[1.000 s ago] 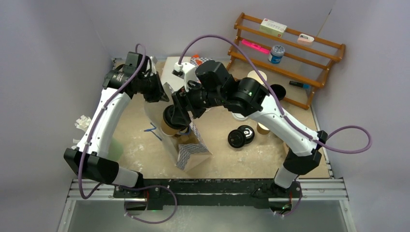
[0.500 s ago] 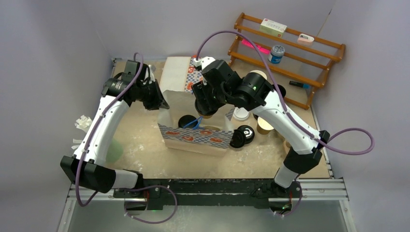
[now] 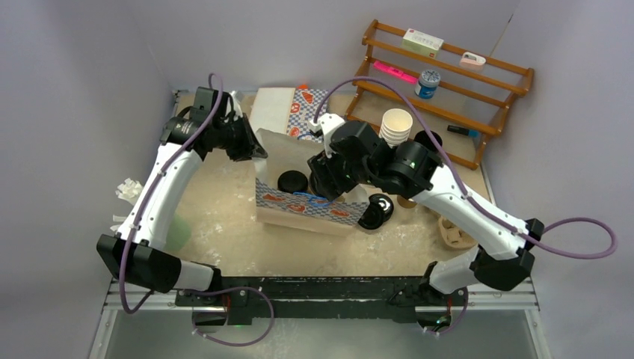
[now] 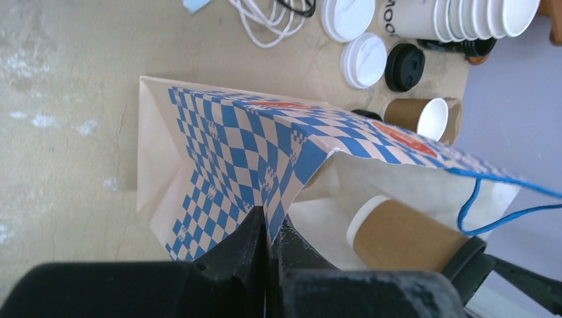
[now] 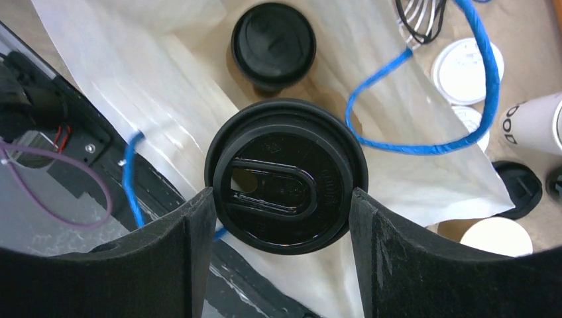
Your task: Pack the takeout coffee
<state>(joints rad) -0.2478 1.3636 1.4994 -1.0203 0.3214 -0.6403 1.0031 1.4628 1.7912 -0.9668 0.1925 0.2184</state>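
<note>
A blue-checked paper bag (image 3: 306, 209) with blue handles stands open mid-table. My left gripper (image 3: 253, 148) is shut on its left rim, and the left wrist view shows the jaws (image 4: 268, 222) pinching the bag's edge (image 4: 225, 165). My right gripper (image 3: 329, 182) is over the bag's mouth, shut on a takeout coffee. In the right wrist view, my right gripper (image 5: 281, 195) has its fingers against both sides of the black lid (image 5: 285, 152). A second lidded coffee (image 3: 292, 181) stands inside the bag, also seen in the right wrist view (image 5: 273, 43). A brown cup side (image 4: 411, 238) shows inside the bag.
A stack of lidless white cups (image 3: 396, 126) stands behind the bag. Loose black lids (image 3: 377, 209) and an open brown cup (image 4: 424, 116) lie to its right, and white lids (image 4: 363, 59) behind it. A wooden rack (image 3: 448, 67) fills the back right corner.
The bag has gone from tipped and crumpled to standing open. My right arm has swung right and now holds a lidded cup over the bag. My left gripper has kept its hold on the rim.
</note>
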